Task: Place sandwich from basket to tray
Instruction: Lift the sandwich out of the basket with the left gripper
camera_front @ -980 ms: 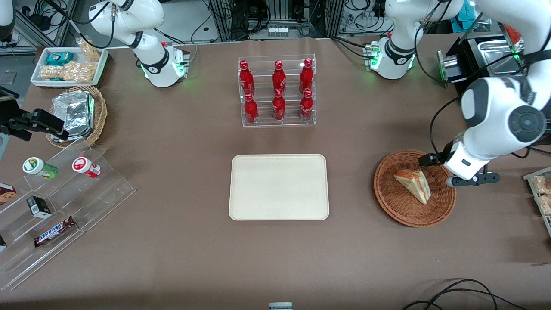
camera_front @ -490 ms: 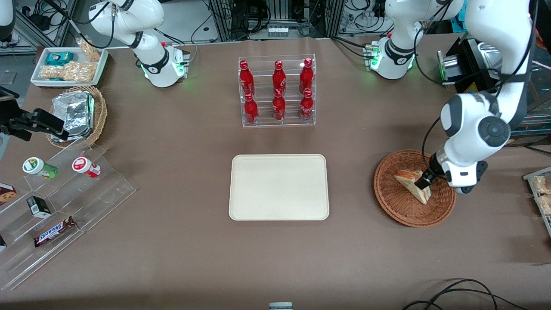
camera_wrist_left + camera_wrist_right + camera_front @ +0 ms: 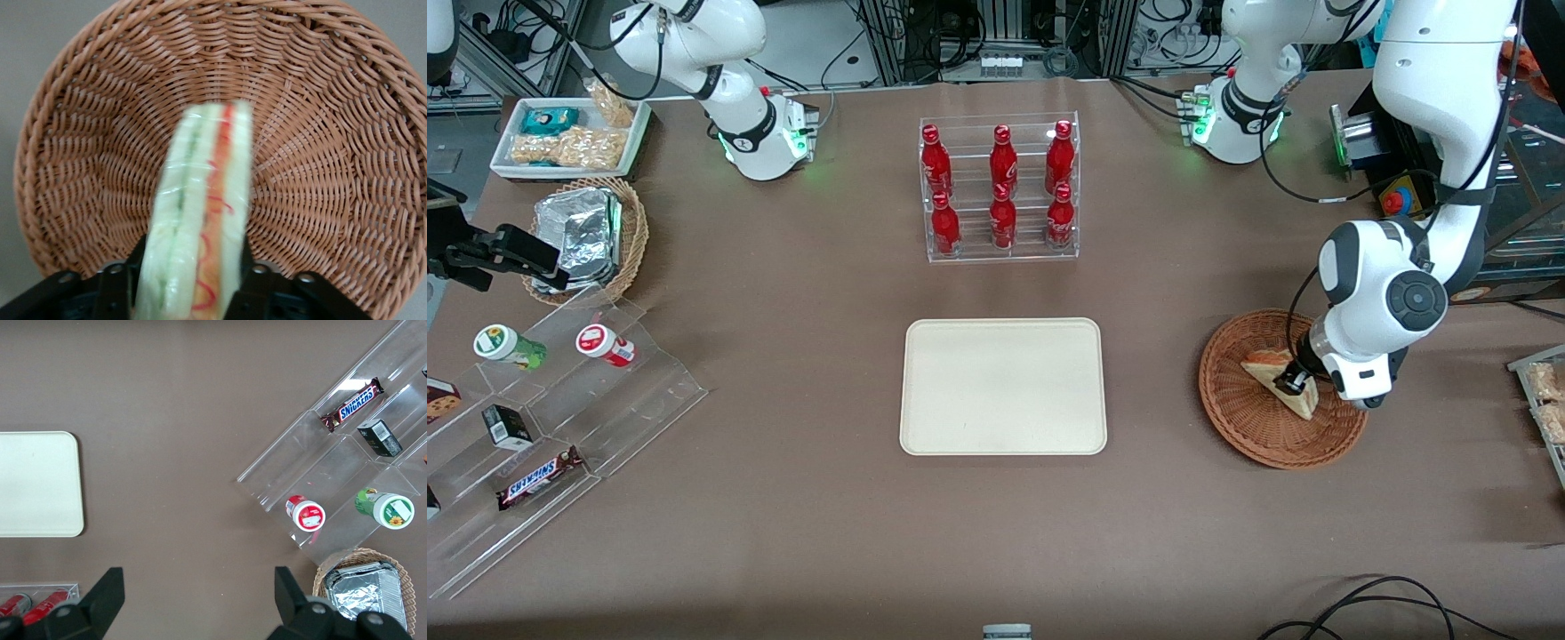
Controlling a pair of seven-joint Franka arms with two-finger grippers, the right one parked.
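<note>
from my seat i've got the gripper (image 3: 1291, 384) down in the basket (image 3: 1249, 425), fingers (image 3: 252, 270) either side of the sandwich (image 3: 200, 247) and touching it, so it looks clamped on. sandwich sits on edge in the basket, toward the working arm's end. tray (image 3: 1003, 386) is mid-table, bottle rack (image 3: 1000, 187) farther back.

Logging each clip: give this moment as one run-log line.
phase: grasp | end effector: astride clear-wrapped triangular sandwich, closure unclear | sandwich: in reddish-brown wicker basket | cream rectangular tray: no sandwich
</note>
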